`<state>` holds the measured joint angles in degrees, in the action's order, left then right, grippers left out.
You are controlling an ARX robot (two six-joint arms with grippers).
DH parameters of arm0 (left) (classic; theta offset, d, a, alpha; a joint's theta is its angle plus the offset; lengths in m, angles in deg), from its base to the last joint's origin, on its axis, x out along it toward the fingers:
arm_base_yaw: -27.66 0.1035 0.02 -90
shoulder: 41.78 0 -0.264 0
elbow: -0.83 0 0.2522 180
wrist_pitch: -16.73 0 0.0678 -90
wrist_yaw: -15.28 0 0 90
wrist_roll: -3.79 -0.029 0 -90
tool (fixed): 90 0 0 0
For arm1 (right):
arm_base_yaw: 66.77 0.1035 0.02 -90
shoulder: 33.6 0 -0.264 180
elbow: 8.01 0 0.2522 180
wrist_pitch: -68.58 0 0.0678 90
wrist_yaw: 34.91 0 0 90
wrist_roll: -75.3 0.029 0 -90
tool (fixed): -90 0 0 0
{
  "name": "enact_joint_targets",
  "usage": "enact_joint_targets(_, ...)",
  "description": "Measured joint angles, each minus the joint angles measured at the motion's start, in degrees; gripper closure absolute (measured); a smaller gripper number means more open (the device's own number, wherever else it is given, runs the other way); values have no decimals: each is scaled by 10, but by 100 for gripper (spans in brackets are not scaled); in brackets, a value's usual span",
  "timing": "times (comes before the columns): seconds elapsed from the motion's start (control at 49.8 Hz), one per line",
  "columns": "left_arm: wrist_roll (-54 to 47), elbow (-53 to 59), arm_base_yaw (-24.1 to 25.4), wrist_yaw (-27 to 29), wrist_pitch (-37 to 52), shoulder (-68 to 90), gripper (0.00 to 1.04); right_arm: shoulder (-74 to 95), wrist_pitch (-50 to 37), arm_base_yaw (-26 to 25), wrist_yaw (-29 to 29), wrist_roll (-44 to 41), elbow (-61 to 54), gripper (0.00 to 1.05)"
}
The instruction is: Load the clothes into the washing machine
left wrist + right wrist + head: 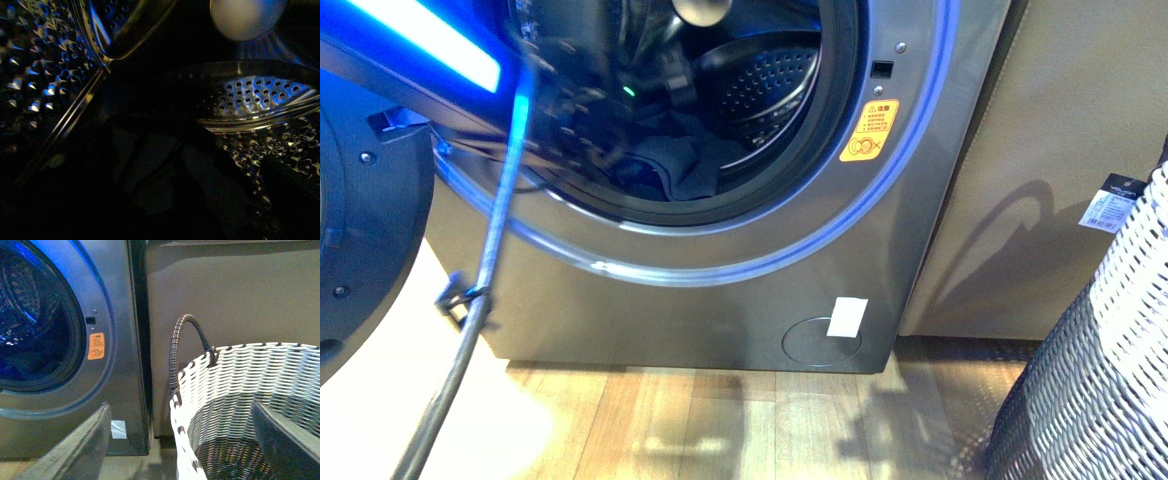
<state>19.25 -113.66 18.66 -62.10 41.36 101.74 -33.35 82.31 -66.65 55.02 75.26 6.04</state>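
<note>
Woven basket point(240, 390) beside washing machine point(720, 300); cabinet point(225, 290) behind.

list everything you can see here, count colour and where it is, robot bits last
washing machine: 1, silver-grey, centre-left of the front view, porthole open
drum: 1, perforated steel, inside the porthole
clothes: a dark blue-grey heap, count unclear, at the bottom of the drum
warning sticker: 1, yellow-orange, on the door ring right of the porthole
label: 1, white, low on the machine front by a round cover
cabinet: 1, grey-beige, right of the machine
basket: 1, white and dark woven, dark handle, on the floor beside the cabinet
floor: wood planks
left arm: blurred, reaching into the drum; gripper not discernible
right gripper: open, above the basket
</note>
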Motion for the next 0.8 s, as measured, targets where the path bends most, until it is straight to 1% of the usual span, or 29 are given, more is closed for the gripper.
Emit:
enact_joint_targets(0.1, -4, 67, -2, -2, 29, -41, 6, 0, 0, 0, 0, 1, 0, 5)
enact_joint_targets(0.181, -7, 126, -8, -2, 44, -79, 6, 0, 0, 0, 0, 0, 0, 8)
enact_joint_targets(0.341, -22, 246, -21, -9, 72, -160, 6, 0, 0, 0, 0, 0, 0, 7)
enact_joint_targets(0.502, -47, 371, -33, -28, 79, -272, 6, 0, 0, 0, 0, 0, 0, 7)
enact_joint_targets(0.542, -58, 416, -34, -37, 82, -318, 6, 0, 0, 0, 0, 0, 0, 7)
enact_joint_targets(0.682, -76, 522, -22, -65, 75, -453, 6, 0, 0, 0, 0, 0, 0, 7)
enact_joint_targets(0.803, -81, 574, -5, -83, 59, -551, 6, 0, 0, 0, 0, 0, 0, 7)
